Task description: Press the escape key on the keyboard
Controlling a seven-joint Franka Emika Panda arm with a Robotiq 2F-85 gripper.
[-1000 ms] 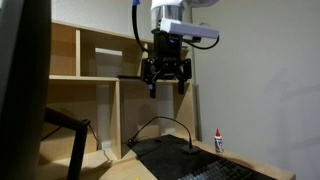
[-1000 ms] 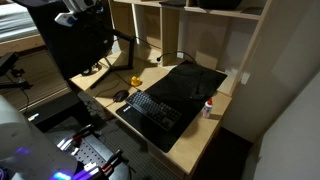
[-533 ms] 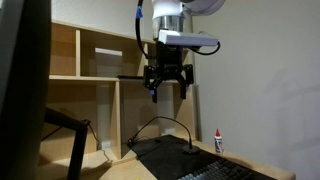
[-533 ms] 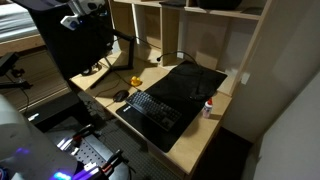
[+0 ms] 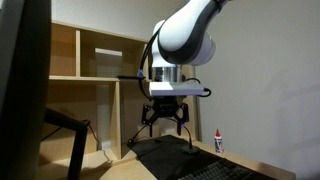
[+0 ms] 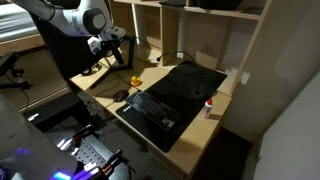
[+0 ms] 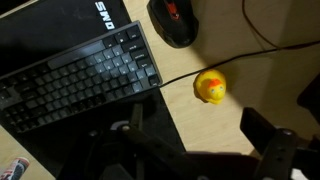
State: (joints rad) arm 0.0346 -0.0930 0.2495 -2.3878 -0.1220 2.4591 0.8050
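The black keyboard [image 6: 152,108] lies on a black desk mat [image 6: 190,80] on the wooden desk. In the wrist view the keyboard [image 7: 80,80] fills the upper left, with its right end near the middle of the frame. My gripper [image 7: 200,140] is open and empty, hanging over bare wood beside the keyboard's end, above and to one side of a yellow rubber duck [image 7: 210,87]. In both exterior views the gripper [image 5: 165,118] [image 6: 120,55] is above the desk and touches nothing. A little of the keyboard [image 5: 205,172] shows at the bottom edge.
A black mouse [image 7: 172,20] with a cable lies past the duck. A small white bottle with a red cap [image 6: 209,108] stands by the mat's edge. Wooden shelving [image 5: 90,80] lines the back of the desk. A monitor [image 6: 85,45] stands beside the arm.
The arm has swung down and the gripper has dropped from shelf height toward the desk. Nothing on the desk has moved.
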